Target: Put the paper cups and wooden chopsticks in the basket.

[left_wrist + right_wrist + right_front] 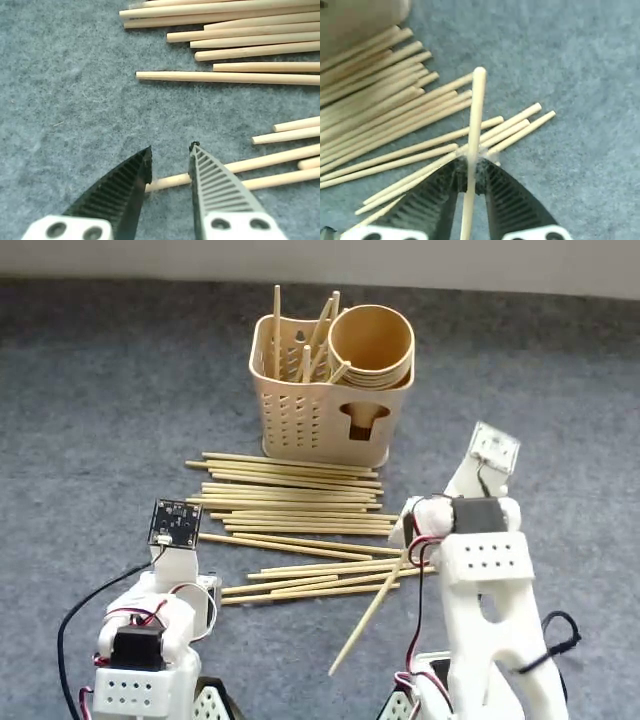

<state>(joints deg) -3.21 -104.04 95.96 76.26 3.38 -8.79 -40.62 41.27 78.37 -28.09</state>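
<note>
One chopstick [476,115] is pinched in the nearly closed right gripper [471,167], its free end slanting toward 7 o'clock over bare carpet [100,420]. The loose chopsticks [300,500] lie at that gripper's 10 o'clock. The left gripper [170,160] hangs parted, holding nothing, at the pile's 8 o'clock. The basket [300,415], at the pile's 12 o'clock, holds stacked paper cups [372,340] and upright chopsticks [305,335], with open carpet at its 3 and 9 o'clock.

Basket [355,20] blurred and cropped; chopsticks [225,77] cropped at edge.
</note>
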